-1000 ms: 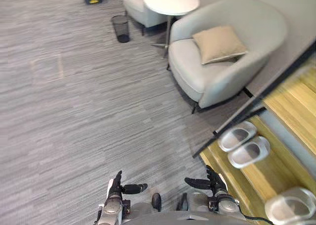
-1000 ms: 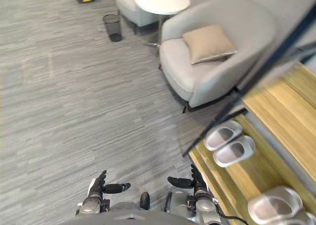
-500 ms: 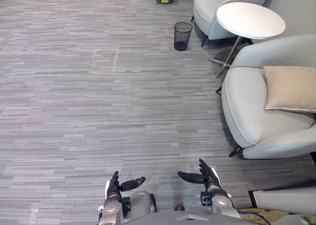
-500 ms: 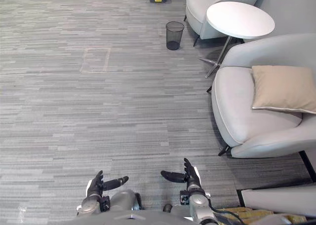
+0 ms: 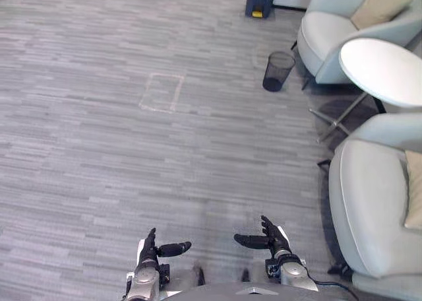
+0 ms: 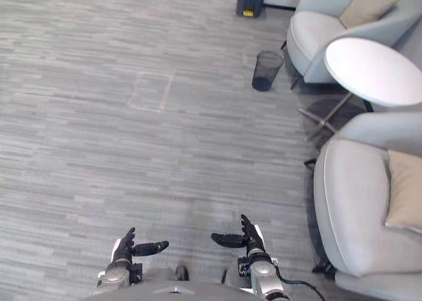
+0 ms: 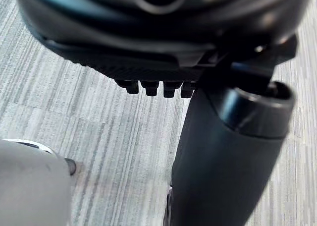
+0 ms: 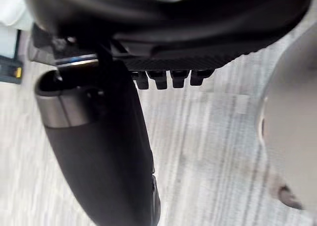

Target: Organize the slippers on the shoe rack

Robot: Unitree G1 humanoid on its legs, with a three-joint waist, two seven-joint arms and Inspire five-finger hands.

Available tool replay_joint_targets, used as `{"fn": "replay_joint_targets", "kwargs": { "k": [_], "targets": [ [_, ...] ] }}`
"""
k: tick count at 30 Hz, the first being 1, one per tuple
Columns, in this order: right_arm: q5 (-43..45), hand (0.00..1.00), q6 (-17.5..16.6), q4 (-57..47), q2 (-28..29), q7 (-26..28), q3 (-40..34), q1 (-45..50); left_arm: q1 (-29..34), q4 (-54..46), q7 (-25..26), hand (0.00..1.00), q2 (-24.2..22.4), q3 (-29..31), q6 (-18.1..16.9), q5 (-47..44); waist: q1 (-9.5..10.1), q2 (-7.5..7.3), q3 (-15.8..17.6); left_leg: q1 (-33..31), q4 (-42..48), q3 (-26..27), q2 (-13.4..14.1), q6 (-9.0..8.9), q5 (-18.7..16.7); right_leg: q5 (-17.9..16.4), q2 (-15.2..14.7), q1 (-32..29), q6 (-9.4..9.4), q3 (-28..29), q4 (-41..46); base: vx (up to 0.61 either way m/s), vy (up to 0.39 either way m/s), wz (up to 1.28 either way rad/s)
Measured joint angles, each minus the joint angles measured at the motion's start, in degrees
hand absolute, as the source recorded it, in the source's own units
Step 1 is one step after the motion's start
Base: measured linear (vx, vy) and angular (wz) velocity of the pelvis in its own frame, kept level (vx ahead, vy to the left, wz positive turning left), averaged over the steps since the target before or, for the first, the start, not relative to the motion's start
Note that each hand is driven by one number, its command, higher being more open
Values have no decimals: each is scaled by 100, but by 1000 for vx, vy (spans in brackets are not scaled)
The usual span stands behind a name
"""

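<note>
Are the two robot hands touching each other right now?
Apart. The left eye view shows grey floor between the left robot hand and the right robot hand, both open.

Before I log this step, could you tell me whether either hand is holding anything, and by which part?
Nothing is held: the left hand and the right hand both hover open and empty above the grey carpet.

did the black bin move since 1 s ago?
No. The wastebasket keeps its spot beside the far armchair and round table; the whole view shifted, so the camera turned.
</note>
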Motion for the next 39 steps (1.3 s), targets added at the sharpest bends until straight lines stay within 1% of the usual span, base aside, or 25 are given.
{"fn": "replay_joint_targets", "kwargs": {
  "k": [2,3,5,8,10,11,13,15,16,18,19,20,21,24,25,26,27,29,30,31,32,33,34,35,39],
  "targets": [
    [2,100,-7,-20,-37,0,-2,-13,-32,6,-8,100,-18,-48,-1,28,-58,-28,1,172,-142,-247,77,-173,-120,281,149,-322,213,76,-1228,536,-197,92],
    [2,100,27,81,-82,23,-10,-18,-24,36,-57,100,-15,-112,5,40,-118,-54,-12,432,-269,-517,116,-340,-298,1191,192,-317,-104,129,-1941,536,-195,81],
    [0,100,32,118,-119,9,-88,-30,8,18,-67,100,-78,-94,-7,45,18,43,-69,449,-185,-673,282,-415,-220,979,278,-250,-144,107,-1804,559,-231,40],
    [1,100,116,48,-146,2,-310,104,0,-39,-61,100,-269,-78,-1,50,-89,203,-129,116,1113,-987,342,-677,-255,338,187,206,-243,-254,-1649,557,-248,65],
    [3,100,146,-222,-165,-7,-326,289,29,-355,-74,100,-541,262,-3,41,-44,345,-110,-942,3735,-867,740,-1635,-134,235,429,1031,-295,-538,-2255,502,-191,67],
    [11,100,148,-240,-158,-14,-314,299,34,-408,-73,100,-568,311,-2,37,-18,357,-111,-1058,4032,-760,833,-1629,-137,228,477,1153,-308,-543,-2348,426,-122,21],
    [28,100,148,-253,20,-18,-245,314,32,-577,-61,100,-570,375,-5,36,145,290,-136,-1654,4811,85,1339,-1344,-273,198,595,2002,-358,-512,-2953,370,-64,-9],
    [55,100,141,-172,107,-19,-216,244,5,-626,-62,100,-573,361,-23,30,173,217,-148,-2050,4181,530,1388,-1034,-444,207,481,2397,-341,-426,-3295,428,5,-20],
    [55,100,147,-92,124,-19,-211,192,-11,-622,-62,100,-573,361,-19,29,178,217,-147,-2163,3782,624,1364,-1007,-452,210,420,2483,-338,-383,-3349,539,107,-25],
    [55,100,175,89,142,-24,-219,141,-69,-633,-60,100,-536,356,-32,18,222,170,-118,-2490,2283,707,1096,-783,-102,187,144,2739,-120,-314,-3400,524,197,-18],
    [54,100,175,92,141,-24,-219,140,-72,-636,-60,100,-534,353,-37,19,226,166,-115,-2501,2190,707,1074,-771,-45,187,130,2757,-92,-312,-3400,518,225,-12],
    [53,100,203,178,135,-35,-225,186,-82,-619,-53,100,-424,261,-110,-38,285,17,-165,-2399,1533,634,712,-618,863,120,-130,2973,246,-261,-3399,547,183,18],
    [52,100,210,207,194,-45,-221,214,-102,-610,-50,100,-305,196,-133,-55,244,-126,-227,-2345,1427,598,529,-551,805,271,-259,2951,333,-249,-3344,556,174,35],
    [8,100,228,292,251,-20,-238,215,-34,-409,-26,100,-63,126,-59,-75,201,-261,-256,-2030,1416,593,319,-415,436,831,-430,2761,600,108,-2403,563,205,35],
    [3,100,228,294,238,-24,-247,199,18,-369,-24,100,-12,127,-47,-73,179,-277,-247,-1800,1322,590,256,-417,317,1016,-530,2556,595,200,-1731,550,203,19],
    [-4,100,225,294,193,-27,-250,183,67,-312,-24,100,32,122,-35,-75,162,-311,-217,-1390,1016,571,161,-400,260,1569,-713,2135,423,289,-576,546,150,13],
    [-32,100,224,295,130,-25,-258,181,67,-242,-4,100,77,64,9,-71,147,-270,-167,-914,626,573,96,-388,253,1755,-876,1615,287,442,632,537,123,10],
    [-82,100,210,273,19,-10,-229,124,81,-162,9,100,98,5,42,-71,109,-228,-107,-226,165,531,121,-381,248,883,-790,965,-10,457,1741,568,61,10],
    [-168,100,171,184,-60,-15,-222,122,110,-135,10,100,75,-42,42,-73,74,-83,-76,178,-65,514,308,-381,248,364,-461,461,-114,367,1678,887,-92,36],
    [-169,100,110,51,-68,-14,-216,115,129,-119,-5,100,72,-98,40,-73,-14,-71,-69,463,-161,481,499,-382,243,95,-127,-258,-54,223,712,576,-120,38],
    [-169,100,97,37,-71,-14,-211,107,124,-104,-13,100,56,-98,40,-73,-41,-84,-64,518,-184,451,519,-404,222,123,-81,-405,-11,221,360,685,-200,47],
    [-153,100,73,0,-43,-17,-190,104,145,-109,-39,100,36,-100,39,-63,-123,-148,-70,623,-218,375,517,-534,106,407,16,-579,215,255,-771,420,-156,40],
    [-143,100,43,10,-15,-32,-128,130,184,-90,-97,100,88,-105,28,-60,-173,-262,-94,751,-257,292,433,-666,-51,1315,4,-584,92,337,-1582,543,-211,33],
    [-72,100,52,59,-59,-16,-131,10,99,20,-88,100,-4,-101,45,-67,-128,-66,-87,923,-335,-7,616,-638,-172,1071,184,-449,-133,285,-1484,520,-206,11],
    [-70,100,118,-8,-52,-18,-331,27,42,-43,-122,100,-325,-98,8,-29,-189,165,-161,702,594,-596,714,-760,-17,338,187,-113,-196,26,-1234,477,-184,38]
  ]
}}
